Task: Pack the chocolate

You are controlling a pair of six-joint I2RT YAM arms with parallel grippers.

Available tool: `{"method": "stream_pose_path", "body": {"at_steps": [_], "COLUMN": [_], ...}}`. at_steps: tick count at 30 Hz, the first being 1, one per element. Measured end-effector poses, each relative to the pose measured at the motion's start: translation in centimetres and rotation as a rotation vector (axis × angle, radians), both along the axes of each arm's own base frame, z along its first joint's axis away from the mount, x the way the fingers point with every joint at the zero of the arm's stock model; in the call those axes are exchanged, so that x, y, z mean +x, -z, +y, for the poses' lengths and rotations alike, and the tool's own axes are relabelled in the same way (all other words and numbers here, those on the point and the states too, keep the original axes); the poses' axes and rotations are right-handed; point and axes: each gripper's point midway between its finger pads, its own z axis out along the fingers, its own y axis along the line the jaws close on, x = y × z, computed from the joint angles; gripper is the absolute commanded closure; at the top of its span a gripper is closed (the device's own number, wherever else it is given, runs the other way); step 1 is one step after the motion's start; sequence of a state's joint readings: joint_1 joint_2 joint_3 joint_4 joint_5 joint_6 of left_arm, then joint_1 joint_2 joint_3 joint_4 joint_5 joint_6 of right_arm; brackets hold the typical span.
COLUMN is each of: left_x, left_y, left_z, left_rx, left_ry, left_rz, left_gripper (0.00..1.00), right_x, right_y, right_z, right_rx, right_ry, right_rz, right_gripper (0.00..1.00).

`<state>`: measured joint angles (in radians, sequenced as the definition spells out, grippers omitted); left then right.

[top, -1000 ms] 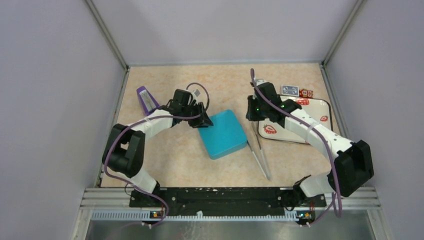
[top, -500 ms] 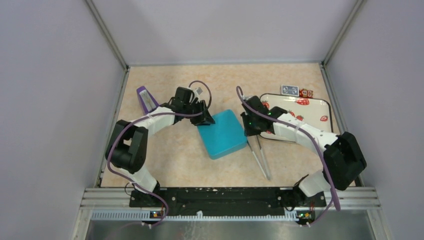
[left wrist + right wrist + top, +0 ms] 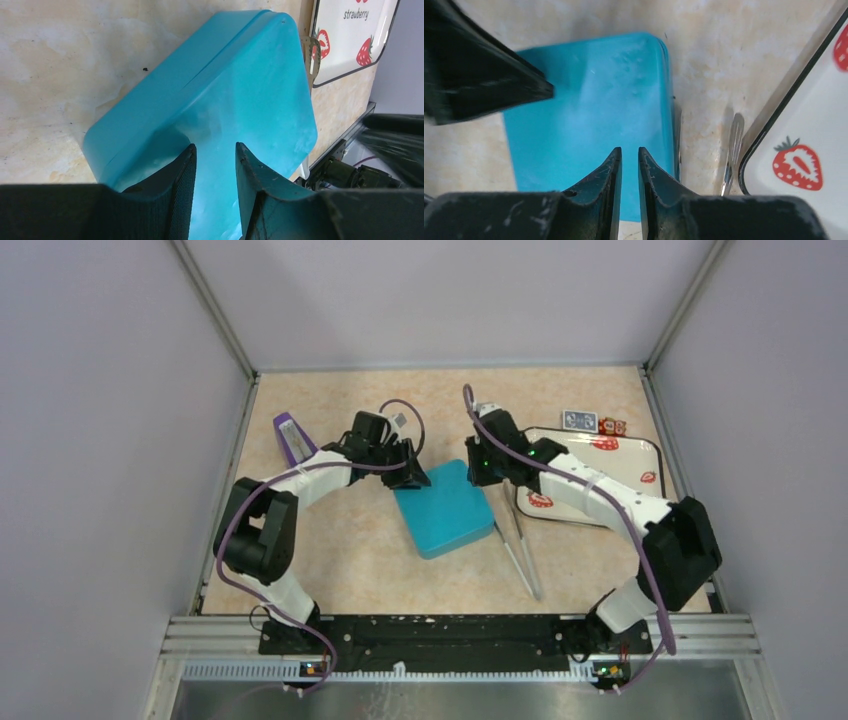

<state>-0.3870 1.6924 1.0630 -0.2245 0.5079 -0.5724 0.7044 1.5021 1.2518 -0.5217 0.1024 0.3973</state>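
Observation:
A closed teal box lies in the middle of the table. No chocolate shows in any view. My left gripper rests at the box's far left corner, and in the left wrist view the left gripper stands open over the teal box lid with nothing between the fingers. My right gripper hovers over the far right corner. In the right wrist view the right gripper shows a narrow slit over the box, with nothing in it.
A white strawberry tray sits right of the box, also seen as the tray. Metal tongs lie between box and tray. A blue card and red wrapped bits lie behind the tray. A purple object stands far left.
My right gripper has swung left, from over the tray's left end to the box's far right corner. The left gripper and the box have barely moved.

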Motion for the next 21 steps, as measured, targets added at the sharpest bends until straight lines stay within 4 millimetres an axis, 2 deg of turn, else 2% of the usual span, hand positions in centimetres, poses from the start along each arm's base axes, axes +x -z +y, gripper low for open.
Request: {"method": "stream_pose_path", "body": {"at_steps": [5,14,17,21], "left_x": [0.0,0.2,0.2,0.2], "left_y": [-0.1,-0.1,-0.2,-0.5], "left_z": [0.2,0.3,0.3,0.4], "left_rx": [0.014,0.033,0.036,0.046], "left_ry": [0.002,0.01,0.011,0.005], "left_rz": [0.004,-0.003,-0.001,0.008], "left_gripper": [0.59,0.58,0.58,0.56], "right_x": [-2.1,-2.1,-1.3,0.9], "right_y": [8.6,7.7,6.3,3.2], "right_z": [-1.7,-2.1,-1.9,-0.7], "right_rx": [-0.127,-0.142,-0.14,-0.099], "right_ry": [0.019,0.031,0.034,0.037], "right_rz": [0.168,0.147,0.116,0.04], "right_gripper": [0.83,0.81,0.81,0.8]}}
